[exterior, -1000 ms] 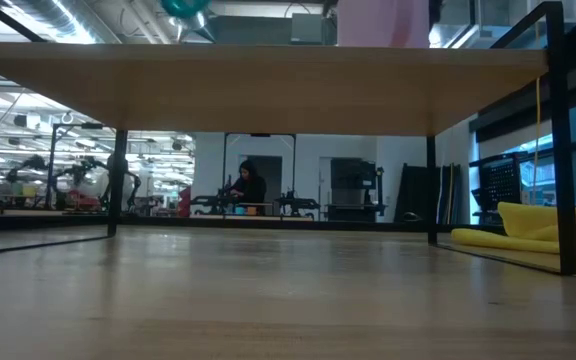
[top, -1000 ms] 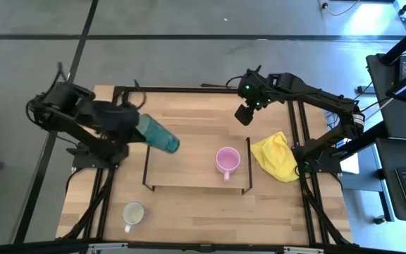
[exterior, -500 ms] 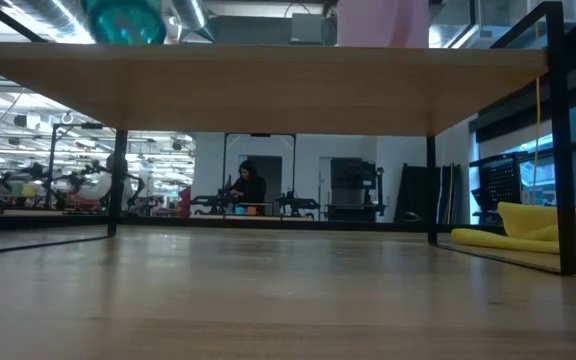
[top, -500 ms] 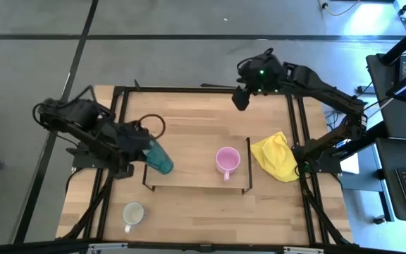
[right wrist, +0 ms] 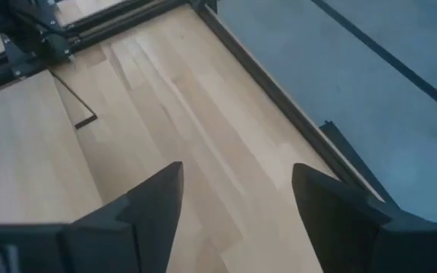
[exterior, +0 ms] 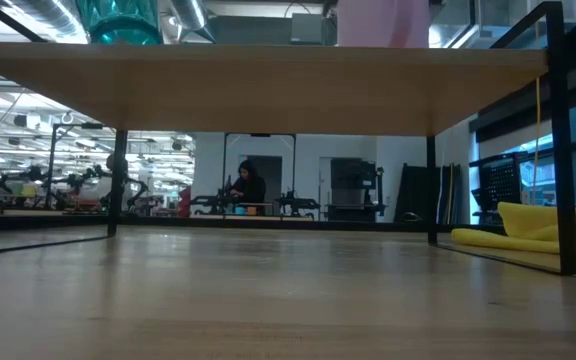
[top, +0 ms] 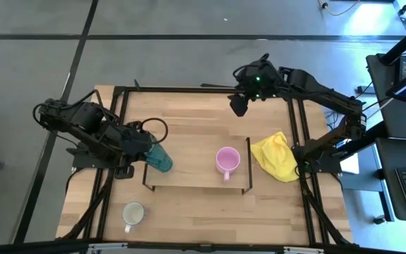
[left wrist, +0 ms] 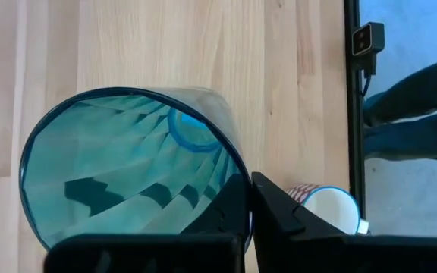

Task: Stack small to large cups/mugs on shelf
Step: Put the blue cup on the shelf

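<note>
The table (top: 189, 120) carries everything here, and the shelf (top: 196, 176) standing on it serves as the landmark for the rest. The shelf is a low wooden board on thin black legs; in the low view its underside spans the picture.

Off the shelf's right end lies a yellow cloth (top: 275, 156), just beside it and no part of the job.

At the shelf's left end is the teal cup (top: 160, 156), the tallest of the three. The left gripper (top: 145, 149) has its fingers closed on the cup's wall, one finger (left wrist: 279, 216) lying against the outside near the rim. In the low view the cup's base (exterior: 118, 20) looks upright and level with the shelf top, though whether it already rests there cannot be told.

The pink mug (top: 227, 159) stands on the shelf toward its right end, well apart from the teal cup. The white mug (top: 133, 212) sits on the table in front of the shelf's left corner, not yet on it.

The right gripper (top: 238, 104) hangs behind the shelf near the table's back edge, its fingers wide apart and holding nothing.

The step in hand appears to be setting the teal cup down. The next move likely calls for letting go cleanly without tipping it, then fetching the white mug.
</note>
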You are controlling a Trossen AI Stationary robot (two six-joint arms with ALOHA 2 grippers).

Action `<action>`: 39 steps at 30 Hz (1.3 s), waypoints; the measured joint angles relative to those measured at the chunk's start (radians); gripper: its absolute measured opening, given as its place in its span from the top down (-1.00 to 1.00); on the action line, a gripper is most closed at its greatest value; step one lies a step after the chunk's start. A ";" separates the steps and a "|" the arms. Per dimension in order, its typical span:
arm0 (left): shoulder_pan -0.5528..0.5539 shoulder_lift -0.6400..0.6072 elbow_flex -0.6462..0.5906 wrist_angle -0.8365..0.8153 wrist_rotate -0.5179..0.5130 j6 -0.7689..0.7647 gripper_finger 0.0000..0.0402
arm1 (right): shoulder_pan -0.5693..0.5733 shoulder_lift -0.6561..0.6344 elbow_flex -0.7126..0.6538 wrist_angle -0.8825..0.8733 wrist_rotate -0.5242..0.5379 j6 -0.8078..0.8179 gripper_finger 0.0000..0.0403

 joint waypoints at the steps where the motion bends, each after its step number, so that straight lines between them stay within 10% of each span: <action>1: 0.000 -0.001 0.000 0.000 -0.002 0.001 1.00 | 0.003 0.000 -0.004 0.000 0.000 0.006 -0.23; 39: 0.000 -0.001 -0.063 0.000 0.013 0.005 0.93 | 0.006 0.000 -0.012 0.003 0.000 0.019 -0.23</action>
